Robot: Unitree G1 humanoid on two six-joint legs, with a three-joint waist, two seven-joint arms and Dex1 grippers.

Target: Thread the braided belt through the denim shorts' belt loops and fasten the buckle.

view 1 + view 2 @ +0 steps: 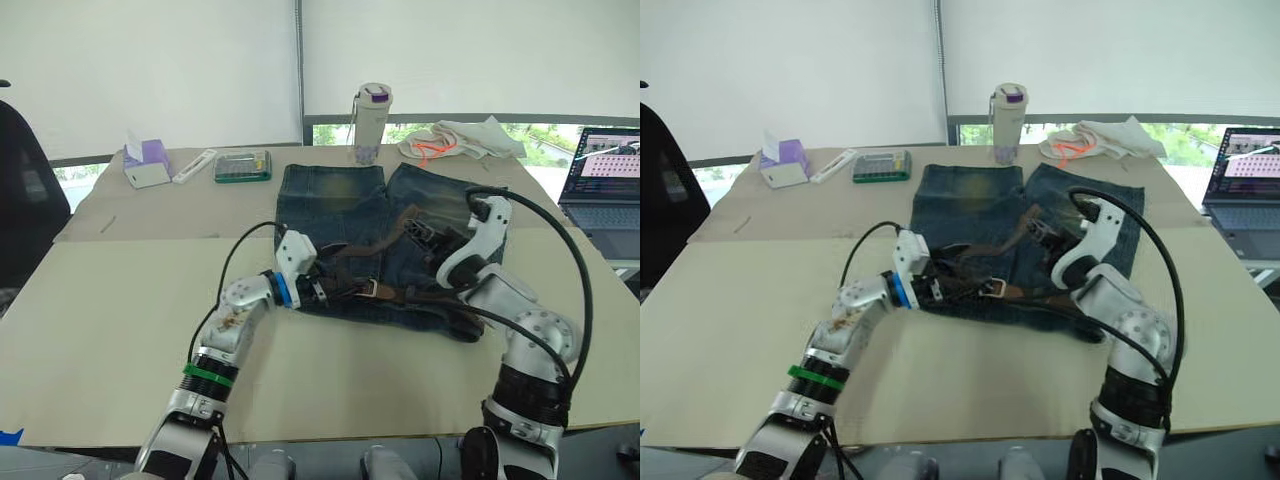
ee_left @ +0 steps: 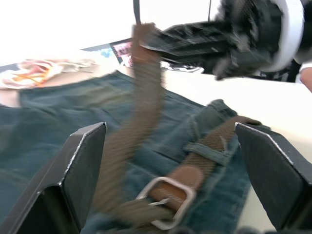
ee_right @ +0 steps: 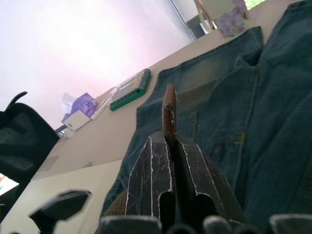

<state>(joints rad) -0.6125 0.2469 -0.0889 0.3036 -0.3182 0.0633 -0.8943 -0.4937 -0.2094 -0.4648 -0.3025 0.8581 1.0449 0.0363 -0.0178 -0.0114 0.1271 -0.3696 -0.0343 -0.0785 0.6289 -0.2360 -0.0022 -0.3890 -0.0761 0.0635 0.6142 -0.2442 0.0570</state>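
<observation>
my right gripper (image 3: pixel 168 146) is pinched on the tip of the long dark-brown braided belt (image 1: pixel 345 255); my left gripper (image 2: pixel 165 195) gapes wide over the small silver rectangular buckle (image 2: pixel 165 197) at the waistband. the faded blue denim shorts (image 1: pixel 340 200) lie flat on the beige table (image 1: pixel 110 300). i'd worry the woven strap slips loose or drags the soft denim, pulling the narrow belt loops (image 2: pixel 207 150) askew.

Soft daylight came from the bright windows (image 1: pixel 430 60) behind the table (image 1: pixel 110 300), and shadows were faint. The wall behind glared white in both wrist views. The braided belt (image 2: pixel 146 97) looked blurry, maybe from moving.
</observation>
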